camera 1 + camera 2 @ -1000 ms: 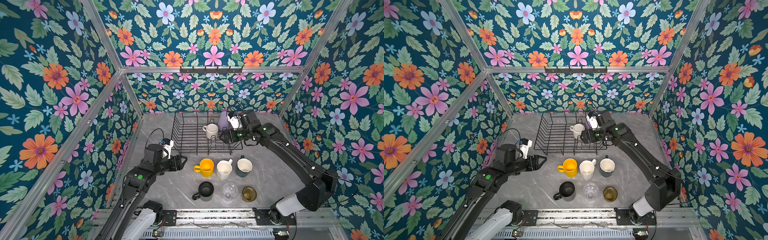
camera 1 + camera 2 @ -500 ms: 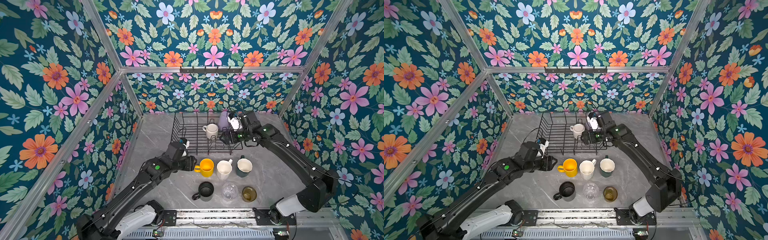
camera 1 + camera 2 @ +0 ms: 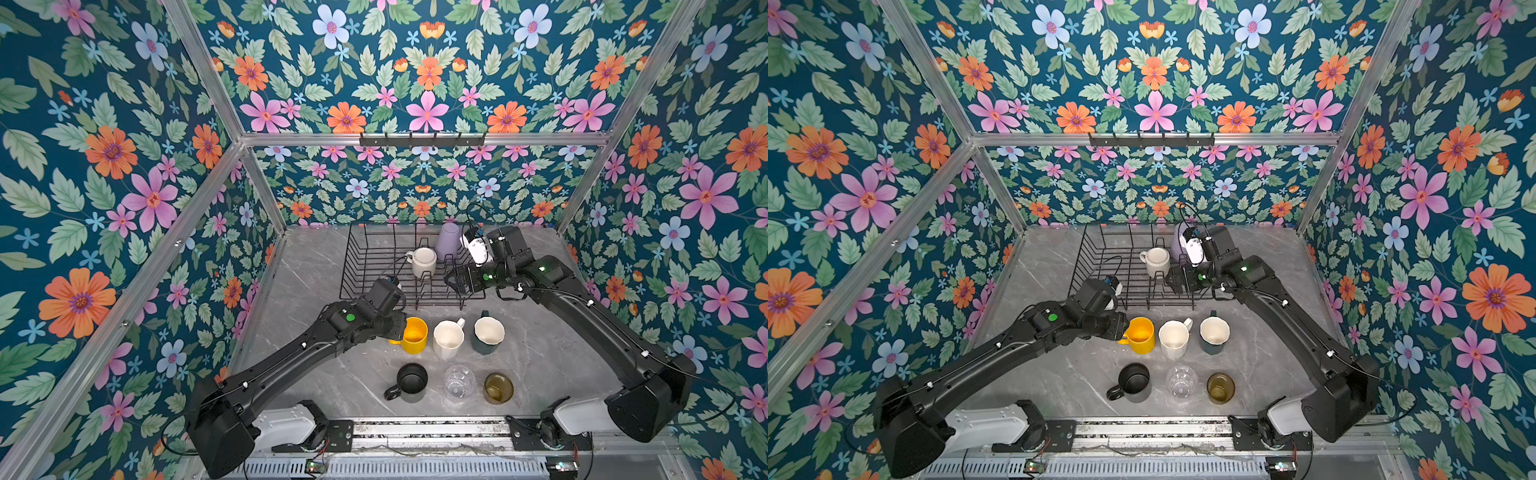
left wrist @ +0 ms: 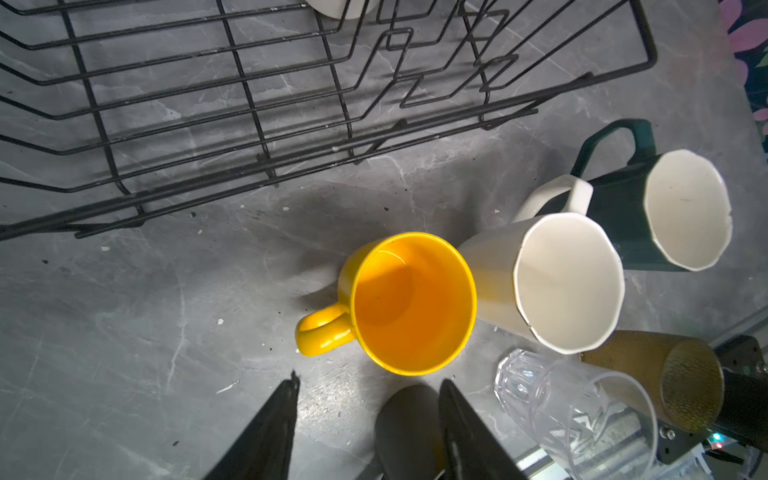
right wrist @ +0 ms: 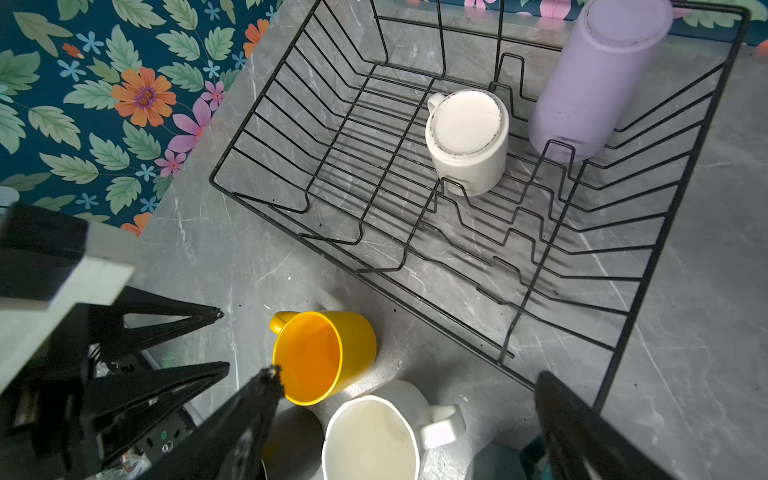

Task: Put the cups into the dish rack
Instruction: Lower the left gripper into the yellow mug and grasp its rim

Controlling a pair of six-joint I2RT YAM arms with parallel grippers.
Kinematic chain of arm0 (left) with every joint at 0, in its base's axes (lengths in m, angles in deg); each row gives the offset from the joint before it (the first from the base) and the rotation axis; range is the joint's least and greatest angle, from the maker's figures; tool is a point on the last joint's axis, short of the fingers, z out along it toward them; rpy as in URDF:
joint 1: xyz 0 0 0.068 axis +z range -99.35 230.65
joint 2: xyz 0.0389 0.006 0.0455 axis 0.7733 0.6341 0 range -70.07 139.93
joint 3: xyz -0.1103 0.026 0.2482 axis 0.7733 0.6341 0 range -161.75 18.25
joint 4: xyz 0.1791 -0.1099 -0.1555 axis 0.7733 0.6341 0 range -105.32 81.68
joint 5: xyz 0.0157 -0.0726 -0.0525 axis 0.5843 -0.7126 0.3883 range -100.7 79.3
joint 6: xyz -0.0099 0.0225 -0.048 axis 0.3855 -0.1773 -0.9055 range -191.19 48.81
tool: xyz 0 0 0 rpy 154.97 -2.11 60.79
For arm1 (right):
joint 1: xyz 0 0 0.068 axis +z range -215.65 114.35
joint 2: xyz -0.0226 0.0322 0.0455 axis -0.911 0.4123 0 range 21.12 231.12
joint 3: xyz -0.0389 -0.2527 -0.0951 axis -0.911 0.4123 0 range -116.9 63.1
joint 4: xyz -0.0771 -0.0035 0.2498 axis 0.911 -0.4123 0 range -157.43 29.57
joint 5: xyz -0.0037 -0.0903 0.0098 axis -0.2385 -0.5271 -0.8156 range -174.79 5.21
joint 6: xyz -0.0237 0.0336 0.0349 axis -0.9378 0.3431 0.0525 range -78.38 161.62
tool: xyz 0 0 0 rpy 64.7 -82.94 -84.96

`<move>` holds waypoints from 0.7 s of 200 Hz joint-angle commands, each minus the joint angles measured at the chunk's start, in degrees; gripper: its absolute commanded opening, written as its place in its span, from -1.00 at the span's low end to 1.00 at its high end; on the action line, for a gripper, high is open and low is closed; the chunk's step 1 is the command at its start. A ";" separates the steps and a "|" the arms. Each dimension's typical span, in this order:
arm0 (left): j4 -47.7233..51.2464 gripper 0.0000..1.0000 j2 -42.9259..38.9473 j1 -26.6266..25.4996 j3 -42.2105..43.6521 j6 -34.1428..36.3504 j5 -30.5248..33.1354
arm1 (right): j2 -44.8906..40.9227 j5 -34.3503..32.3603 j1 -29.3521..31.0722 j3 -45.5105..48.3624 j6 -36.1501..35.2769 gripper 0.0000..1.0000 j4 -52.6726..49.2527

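Seemingly, left pincer (image 4: 370, 380) half-parted, empty.

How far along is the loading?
Done: white mug and lilac tumbler upside down in the rack. In hand: nothing; left end effector open beside the yellow mug, right end effector open over the rack's edge. Remaining: yellow mug, cream mug, green mug, black mug, clear glass, amber glass.

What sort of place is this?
Likely a staged robot test cell, not a real kitchen: floral-papered walls on aluminium framing, a marble-look tabletop, two fixed robot arms facing a dish rack.
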 commanded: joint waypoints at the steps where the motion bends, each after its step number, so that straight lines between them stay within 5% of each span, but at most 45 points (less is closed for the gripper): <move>1: 0.48 0.11 1.37 -0.79 -0.71 -0.24 1.44 | -0.98 0.48 -0.18 0.46 0.64 0.93 1.89; 140: 1.05 -0.07 13.82 -1.26 -4.24 -3.28 3.46 | -3.27 0.12 -0.54 2.41 0.26 0.94 1.75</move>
